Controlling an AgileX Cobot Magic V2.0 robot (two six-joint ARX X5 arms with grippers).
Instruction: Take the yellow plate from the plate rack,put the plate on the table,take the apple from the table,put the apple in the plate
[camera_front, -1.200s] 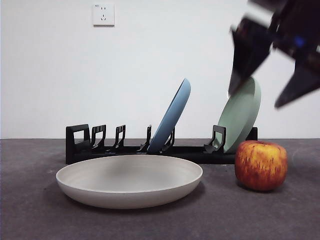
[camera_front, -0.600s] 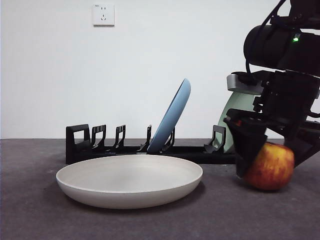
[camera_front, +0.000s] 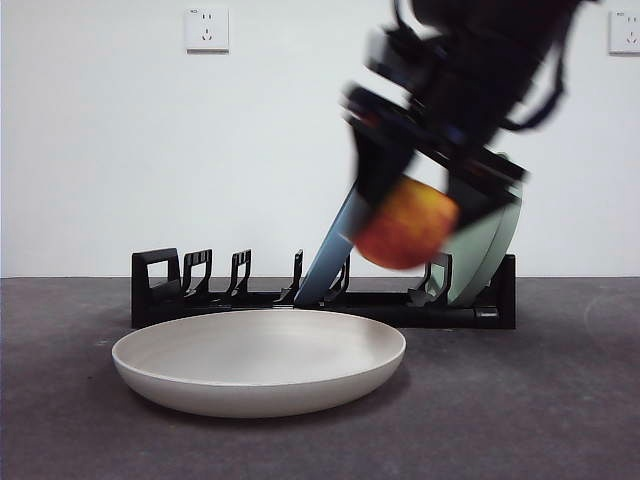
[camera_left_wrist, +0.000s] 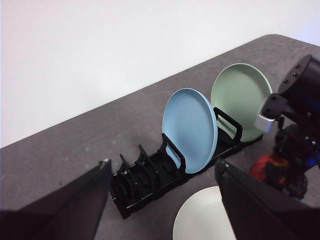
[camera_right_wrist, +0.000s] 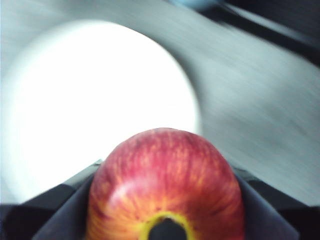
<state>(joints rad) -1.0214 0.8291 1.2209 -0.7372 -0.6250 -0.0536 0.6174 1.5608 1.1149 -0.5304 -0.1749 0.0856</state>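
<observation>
The apple (camera_front: 405, 224), red with yellow-orange streaks, hangs in the air, blurred by motion, with my right gripper (camera_front: 412, 200) shut on it. It is above the right rim of the yellow plate (camera_front: 258, 360), which lies flat on the table (camera_front: 530, 410) in front of the plate rack (camera_front: 240, 300). In the right wrist view the apple (camera_right_wrist: 165, 192) fills the space between the jaws, with the bright plate (camera_right_wrist: 95, 100) below. My left gripper (camera_left_wrist: 163, 167) is open and empty, high above the rack (camera_left_wrist: 150, 175).
A blue plate (camera_front: 330, 262) and a sage-green plate (camera_front: 482, 250) stand upright in the rack, right behind the lifted apple. The rack's left slots are empty. A wall socket (camera_front: 206, 29) is on the white wall.
My right gripper came down over the apple on the table at the right, shut on it, then lifted it up and to the left toward the plate.
</observation>
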